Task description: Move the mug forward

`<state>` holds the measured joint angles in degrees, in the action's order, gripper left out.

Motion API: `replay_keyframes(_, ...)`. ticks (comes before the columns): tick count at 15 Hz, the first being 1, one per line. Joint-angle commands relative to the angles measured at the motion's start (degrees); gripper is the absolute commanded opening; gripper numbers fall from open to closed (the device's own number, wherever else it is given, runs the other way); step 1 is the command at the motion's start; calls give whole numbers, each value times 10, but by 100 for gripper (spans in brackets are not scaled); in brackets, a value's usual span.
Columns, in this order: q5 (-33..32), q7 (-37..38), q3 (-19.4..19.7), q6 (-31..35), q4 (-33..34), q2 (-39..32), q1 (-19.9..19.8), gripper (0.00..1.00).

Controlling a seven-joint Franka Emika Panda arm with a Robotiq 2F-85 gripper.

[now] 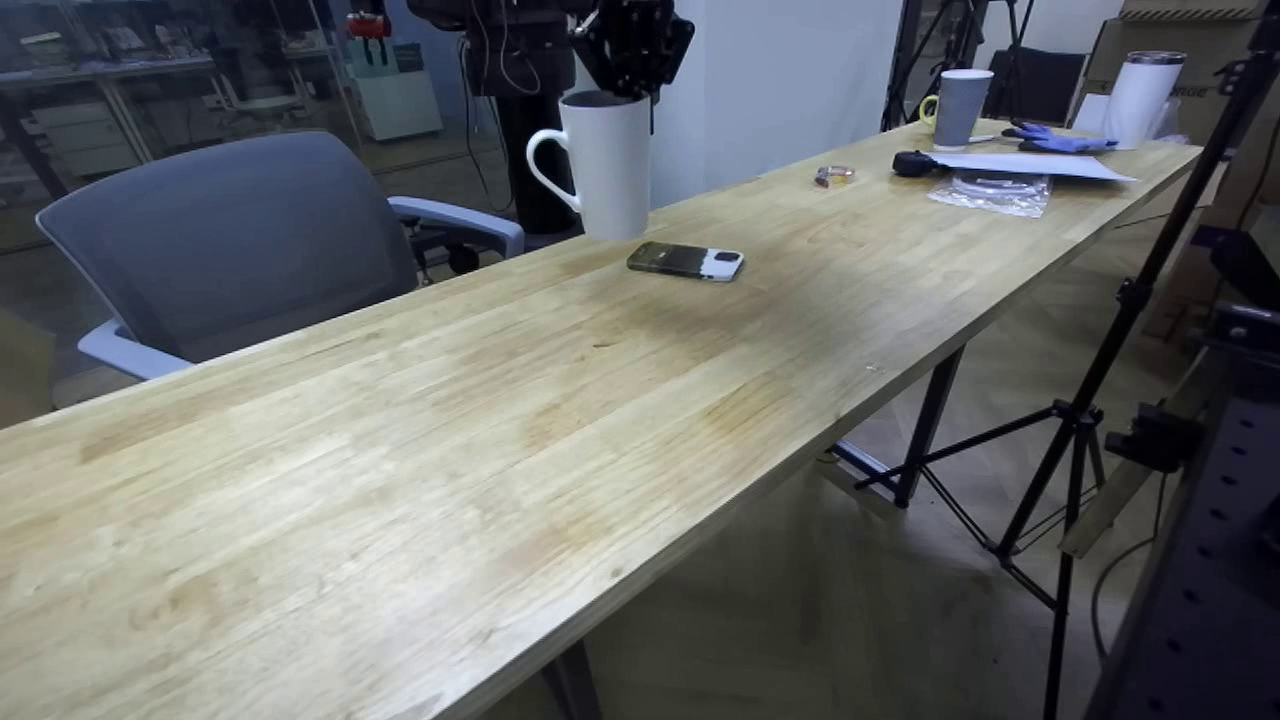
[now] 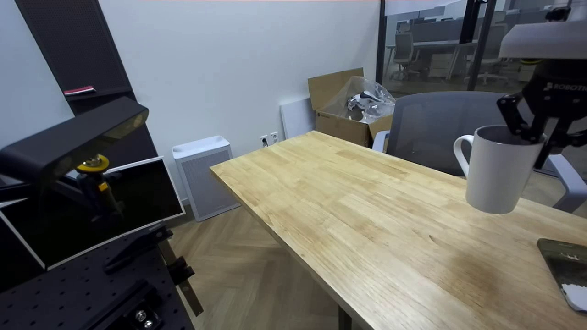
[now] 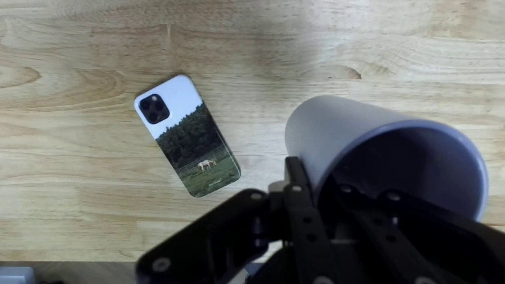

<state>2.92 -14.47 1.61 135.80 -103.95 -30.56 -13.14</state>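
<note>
The plain white mug hangs upright above the wooden table, in both exterior views (image 1: 617, 175) (image 2: 499, 176). Its loop handle points to the left in those views, and its inside is dark. The mug also shows in the wrist view (image 3: 331, 126), its open mouth towards the camera. My gripper (image 3: 313, 185) is shut on the mug's wall at the rim, one finger outside and one inside; the inner fingertip is hidden in the dark. The gripper also shows above the mug in both exterior views (image 1: 640, 95) (image 2: 541, 137). A shadow lies on the table, apart from the mug's base.
A phone (image 3: 189, 138) lies on the table (image 1: 420, 450) beside the mug, also in both exterior views (image 1: 685, 262) (image 2: 566, 268). A grey cup (image 1: 962, 112), white tumbler (image 1: 1143, 100), papers (image 1: 1030, 165) and blue glove (image 1: 1065, 138) are at the far end. An office chair (image 1: 230, 240) stands behind.
</note>
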Motion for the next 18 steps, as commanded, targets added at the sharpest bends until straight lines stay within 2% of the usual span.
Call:
replay_keyframes(1, 1, -9, -1, 22, -84, 66, 9, 2)
replay_keyframes(11, 4, -33, -1, 59, -232, 149, 20, 2)
replay_keyframes(18, 28, -55, -18, 94, -257, 132, 24, 2)
